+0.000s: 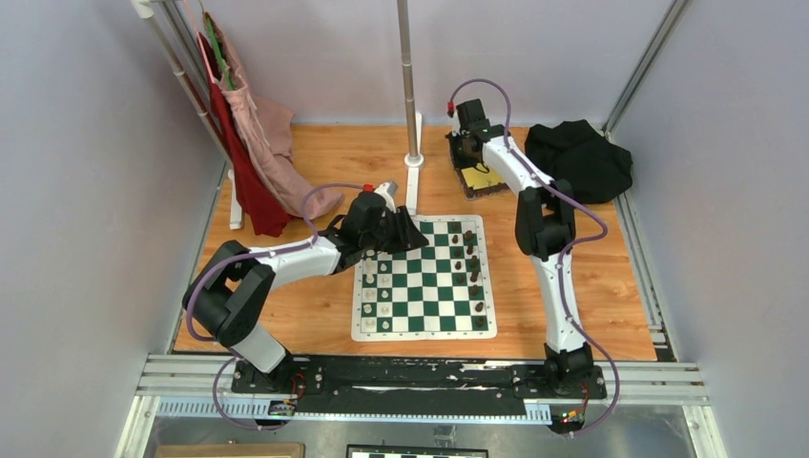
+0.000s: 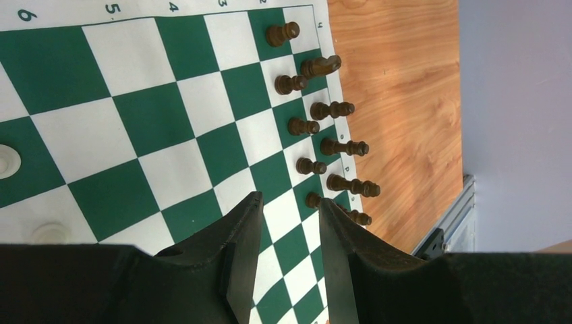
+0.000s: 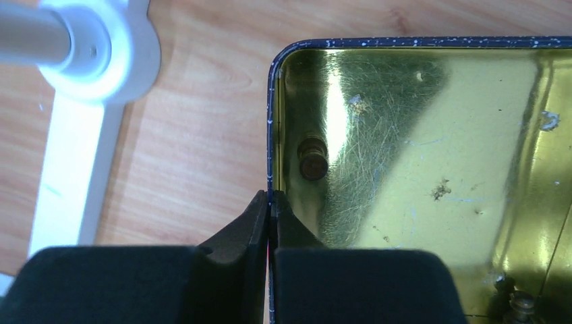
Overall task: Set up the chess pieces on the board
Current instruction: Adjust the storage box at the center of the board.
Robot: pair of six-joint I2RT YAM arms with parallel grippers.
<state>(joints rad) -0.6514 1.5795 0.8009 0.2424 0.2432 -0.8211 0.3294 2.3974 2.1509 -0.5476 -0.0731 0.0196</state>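
Note:
The green-and-white board (image 1: 425, 286) lies in the middle of the table. Several dark brown chess pieces (image 1: 472, 260) stand in two rows along its right side; they also show in the left wrist view (image 2: 317, 108). My left gripper (image 1: 415, 239) hovers over the board's far left part, open and empty (image 2: 290, 202). My right gripper (image 1: 467, 157) is at the back, shut on the side wall (image 3: 270, 202) of the gold tin (image 3: 432, 135). A dark piece (image 3: 313, 160) lies in the tin near the wall, another (image 3: 516, 304) in its corner.
Cream-white pieces (image 1: 370, 286) stand on the board's left side. A white pole on a stand (image 1: 412, 143) rises just behind the board. A rack with red and pink garments (image 1: 253, 153) is at the back left. A black cloth (image 1: 577, 157) is at the back right.

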